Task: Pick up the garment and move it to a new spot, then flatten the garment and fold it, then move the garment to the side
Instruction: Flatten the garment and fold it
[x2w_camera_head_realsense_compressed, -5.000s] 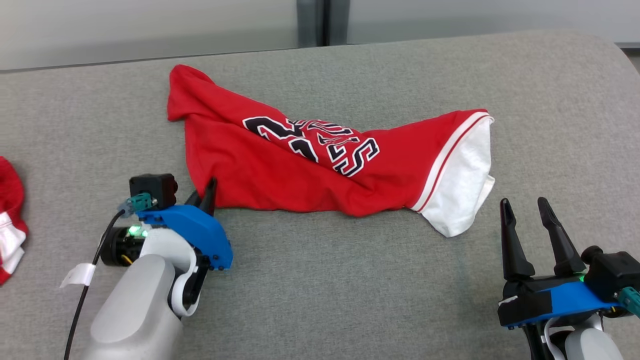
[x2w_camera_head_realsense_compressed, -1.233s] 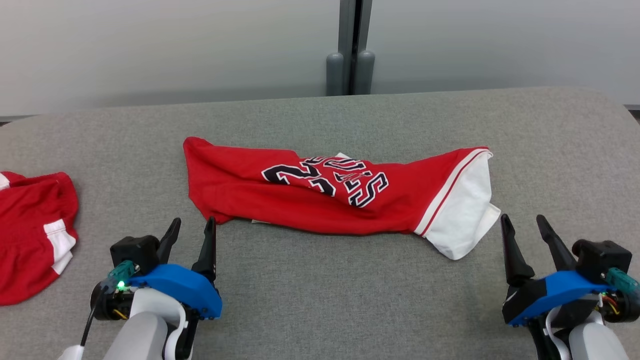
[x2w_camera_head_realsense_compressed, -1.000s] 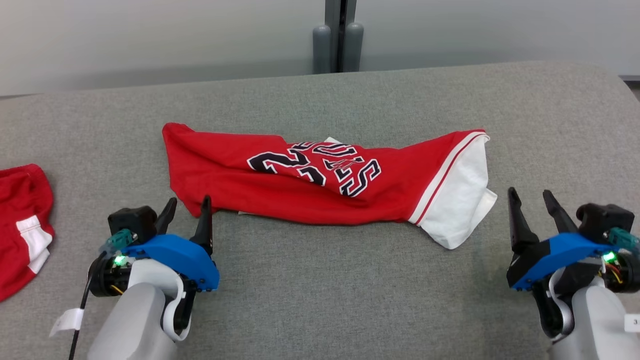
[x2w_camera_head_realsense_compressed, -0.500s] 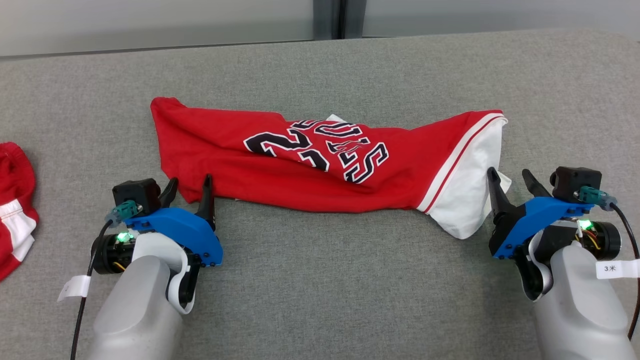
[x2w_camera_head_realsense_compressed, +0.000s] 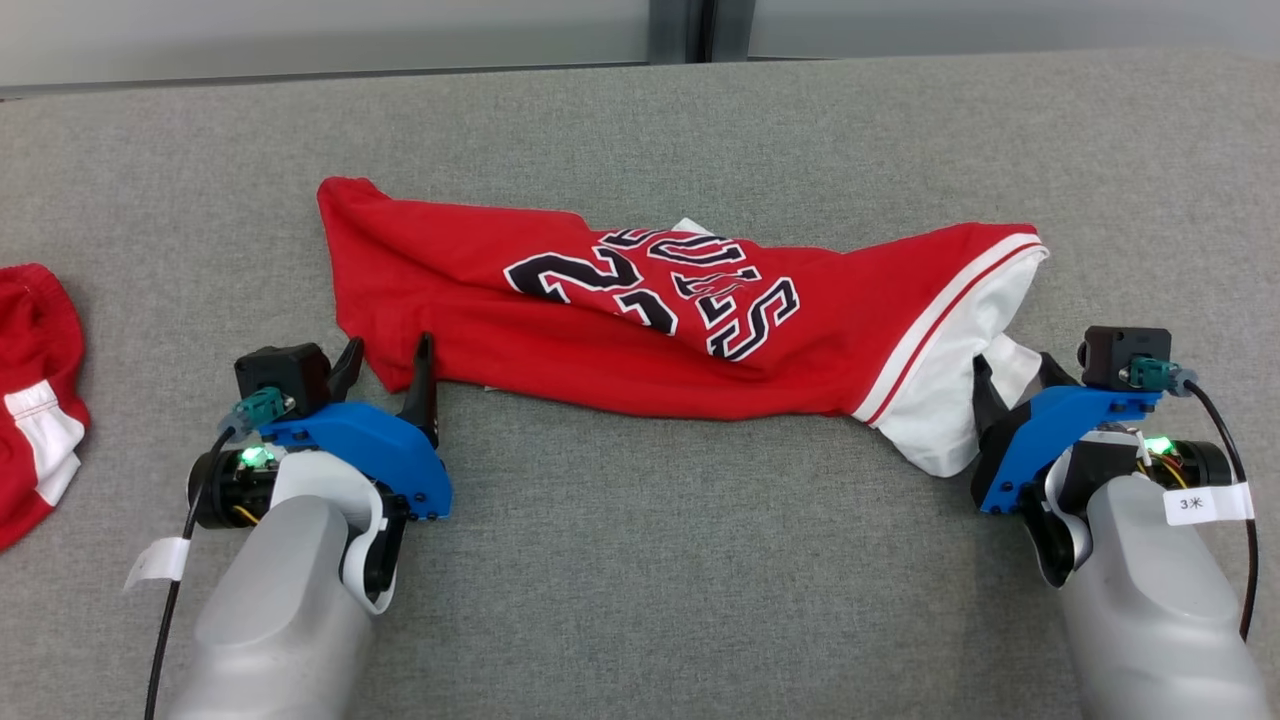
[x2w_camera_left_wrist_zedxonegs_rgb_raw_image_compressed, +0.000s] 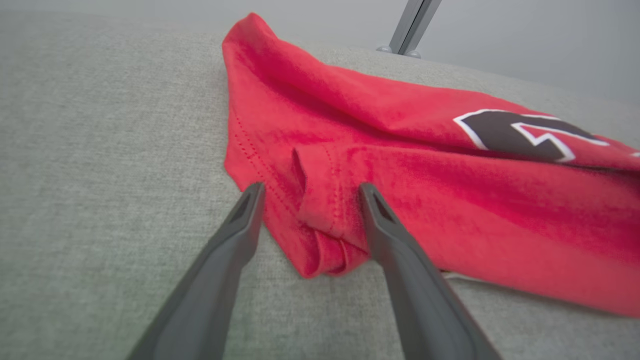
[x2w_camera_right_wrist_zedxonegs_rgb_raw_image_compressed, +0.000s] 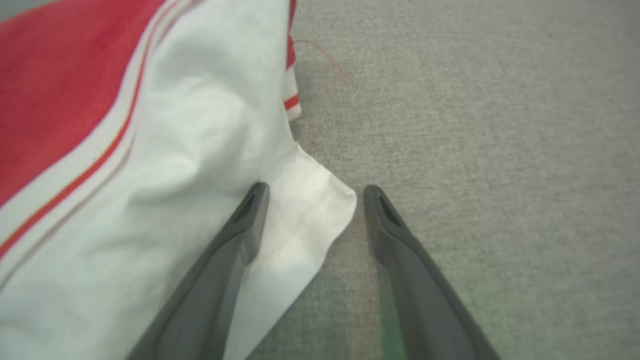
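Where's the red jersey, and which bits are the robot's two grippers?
red jersey (x2w_camera_head_realsense_compressed: 620, 365): head view, on its plain red lower part.
left gripper (x2w_camera_head_realsense_compressed: 391, 345): head view, midway between its fingertips.
right gripper (x2w_camera_right_wrist_zedxonegs_rgb_raw_image_compressed: 316, 189): right wrist view, midway between its fingertips.

"3米" on arm tag (x2w_camera_head_realsense_compressed: 1207, 503); "2", "S" on garment (x2w_camera_head_realsense_compressed: 480, 300)

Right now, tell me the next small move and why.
Probably close both grippers: the open left gripper straddles a red folded corner of the garment, and the open right gripper straddles its white corner, so both look placed to grasp.
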